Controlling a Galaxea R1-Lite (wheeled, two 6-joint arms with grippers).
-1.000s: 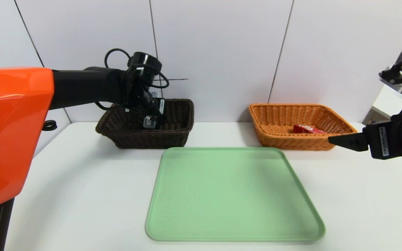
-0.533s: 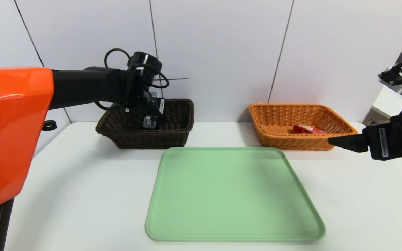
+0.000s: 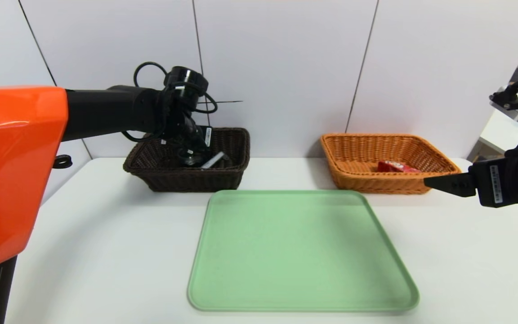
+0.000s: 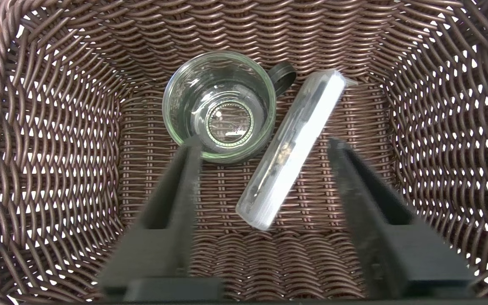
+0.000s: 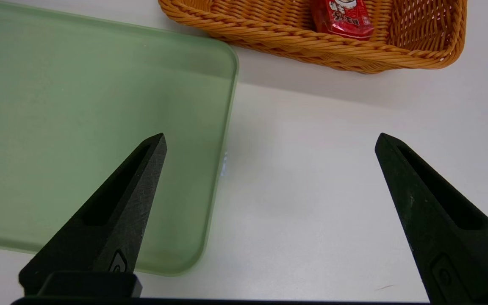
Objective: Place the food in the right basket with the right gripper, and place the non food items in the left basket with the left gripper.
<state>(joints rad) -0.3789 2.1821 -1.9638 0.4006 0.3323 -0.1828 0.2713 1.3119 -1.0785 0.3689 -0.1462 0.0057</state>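
Observation:
My left gripper (image 3: 191, 155) hangs inside the dark brown left basket (image 3: 187, 182) and is open (image 4: 265, 143), with nothing between its fingers. Below it on the basket floor (image 4: 57, 127) lies a flat clear-wrapped packet (image 4: 295, 144), free of both fingers and slanted (image 3: 214, 160). A glass cup (image 4: 218, 106) with a dark handle stands beside it. My right gripper (image 3: 434, 182) is open (image 5: 270, 137) and empty over bare table, in front of the orange right basket (image 3: 376, 185). That basket (image 5: 269, 40) holds a red food packet (image 3: 396, 166) (image 5: 345, 17).
A green tray (image 3: 299, 252) lies empty in the middle of the white table (image 3: 106, 252), in front of both baskets; its corner (image 5: 79, 127) reaches under my right gripper's one finger. A white wall stands just behind the baskets.
My left gripper has opened and let go of the clear packet, which has dropped to the basket floor and tipped over. The right arm has stayed nearly still.

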